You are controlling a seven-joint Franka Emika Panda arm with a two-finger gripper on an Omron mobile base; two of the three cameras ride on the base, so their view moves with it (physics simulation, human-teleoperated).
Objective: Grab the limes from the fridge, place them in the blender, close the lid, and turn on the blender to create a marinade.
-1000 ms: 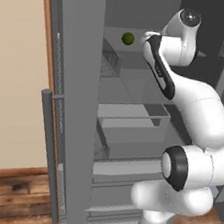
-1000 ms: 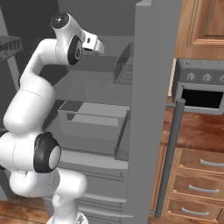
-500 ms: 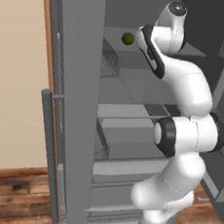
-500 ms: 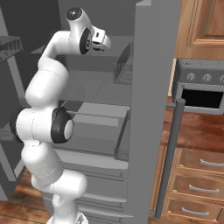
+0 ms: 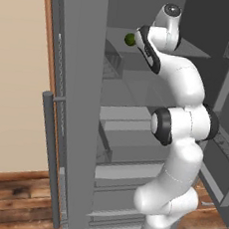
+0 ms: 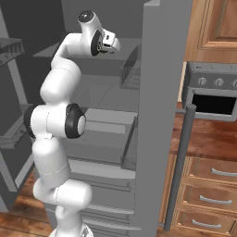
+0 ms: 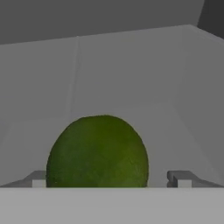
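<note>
A lime point(image 7: 97, 151), round, dark green and faintly bumpy, sits low and centre in the hand view, between the two finger tips point(image 7: 38, 179) of the tool point(image 7: 109, 181), whose jaws stand wide and released, clasping nothing; in the left base view the same lime point(image 5: 129, 39) rests on an upper fridge shelf point(image 5: 193, 49), top centre; since a second ago the arm has straightened upward and its hand has closed in on the fruit; the grey fridge point(image 5: 77, 107) stands open, wood floor point(image 5: 7, 203) lower left, oven point(image 6: 213, 92) at right.

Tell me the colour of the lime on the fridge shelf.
Dark green with a yellowish tinge; the lime shows best in the hand view.
</note>
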